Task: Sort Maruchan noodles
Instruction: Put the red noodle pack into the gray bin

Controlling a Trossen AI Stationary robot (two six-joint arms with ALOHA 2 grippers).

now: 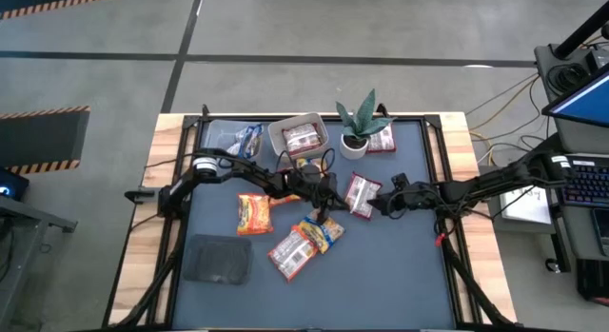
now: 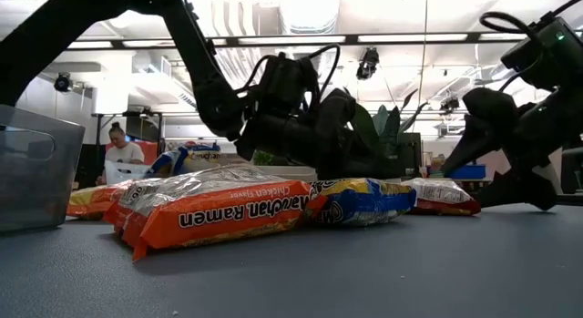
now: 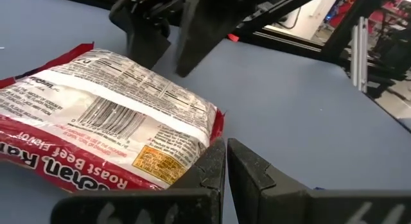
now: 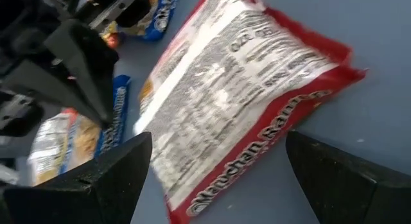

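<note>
A dark red-and-white Maruchan packet [image 1: 363, 194] lies flat on the mat at mid-table, printed back up. My left gripper [image 3: 226, 161] is shut and low, its tips at the packet's left-hand edge. My right gripper [image 4: 218, 185] stands open at the packet's opposite end, one finger on each side of it, clear of the wrapper. An orange packet [image 1: 254, 215], a red-orange one [image 1: 290, 253] and a blue-yellow one [image 1: 324, 232] lie loose left of centre. Two clear tubs at the back hold a blue packet [image 1: 245, 139] and a red one [image 1: 302, 138]. My left gripper's shut fingertips [image 3: 215, 161] stand right against the red sealed edge [image 3: 219, 124] at the packet's corner, coming nearly level from the table's left. Whether they touch the wrapper I cannot tell. The packet lies flat on the mat.
A potted plant [image 1: 359, 128] stands at the back, with another red packet [image 1: 383, 140] beside it. A dark grey see-through tub stands near the front left. Bare mat stretches along the front and the right. A person shows in the room beyond [image 2: 118, 147].
</note>
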